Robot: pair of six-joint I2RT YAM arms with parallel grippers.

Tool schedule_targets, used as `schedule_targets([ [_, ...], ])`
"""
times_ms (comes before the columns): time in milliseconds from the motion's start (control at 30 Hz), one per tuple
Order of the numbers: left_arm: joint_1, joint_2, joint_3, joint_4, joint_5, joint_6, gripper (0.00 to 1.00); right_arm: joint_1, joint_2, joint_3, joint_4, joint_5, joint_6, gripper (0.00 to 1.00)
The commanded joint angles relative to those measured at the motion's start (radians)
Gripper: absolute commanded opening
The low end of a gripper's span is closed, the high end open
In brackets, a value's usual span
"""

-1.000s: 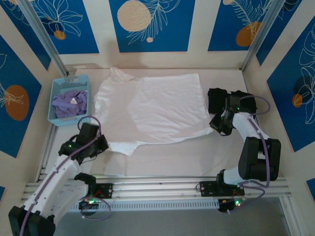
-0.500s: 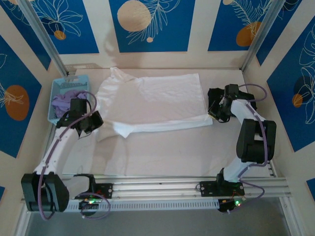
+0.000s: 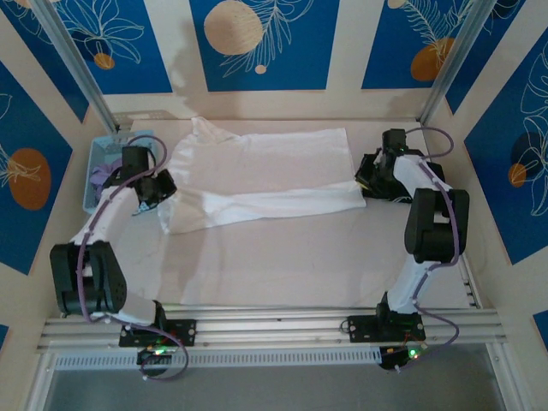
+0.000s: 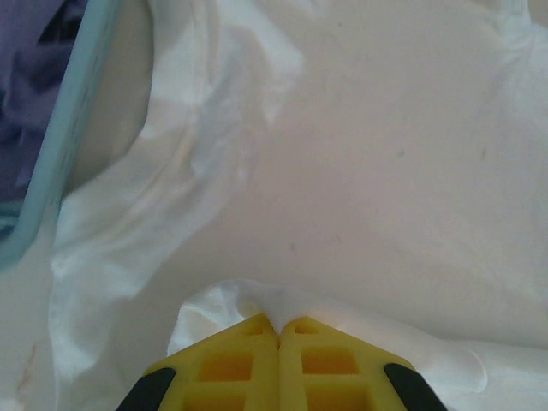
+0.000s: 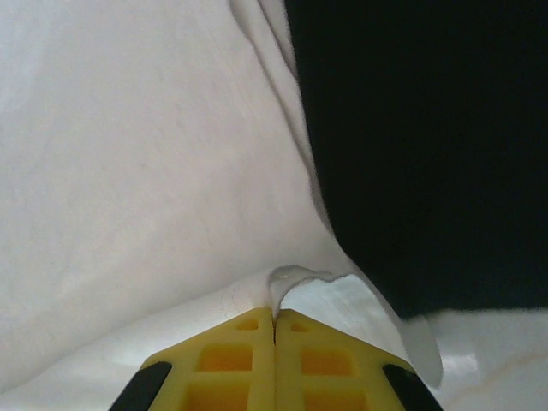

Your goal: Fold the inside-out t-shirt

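T-shirt (image 3: 274,171) between basket (image 4: 64,145) and black garment (image 5: 428,145) (seemingly touching)

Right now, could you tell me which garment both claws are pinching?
The white t-shirt, partly folded mid-table; the lavender garment lies in the blue basket, the black garment at the table's right.

- The left gripper (image 3: 163,190) has moved from the near-left part of the table (image 3: 282,265) toward the far side. It now sits just beside the basket (image 3: 92,193), its arm stretched out.
- The right gripper (image 3: 366,178) has moved the same way and is now at the left edge of the black garment (image 3: 378,163).
- The shirt (image 3: 265,167), which lay spread wide, has had its near half carried over. It is now a narrower band across the far side.
- More bare table shows in front of it.
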Motion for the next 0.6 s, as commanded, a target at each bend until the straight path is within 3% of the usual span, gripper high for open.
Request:
schedule_targets([
  [0, 0.016, 0.110, 0.079, 0.074, 0.000, 0.006, 0.08, 0.012, 0.081, 0.097, -0.008, -0.006, 0.013, 0.11],
  [67, 0.018, 0.194, 0.138, 0.091, 0.021, -0.007, 0.19, 0.014, 0.124, 0.160, -0.021, 0.004, 0.009, 0.18],
  [133, 0.020, 0.273, 0.221, 0.070, 0.038, -0.006, 0.37, 0.013, 0.142, 0.204, -0.040, 0.022, -0.001, 0.28],
  [233, 0.019, 0.275, 0.237, 0.060, 0.033, 0.004, 0.47, 0.027, 0.085, 0.161, -0.035, 0.073, -0.029, 0.36],
  [367, -0.012, 0.127, 0.043, 0.159, 0.037, -0.024, 0.54, 0.091, -0.011, 0.029, -0.003, 0.075, -0.081, 0.40],
  [567, -0.091, 0.040, -0.211, 0.268, 0.090, -0.051, 0.58, 0.164, 0.098, 0.057, -0.078, 0.167, -0.180, 0.40],
])
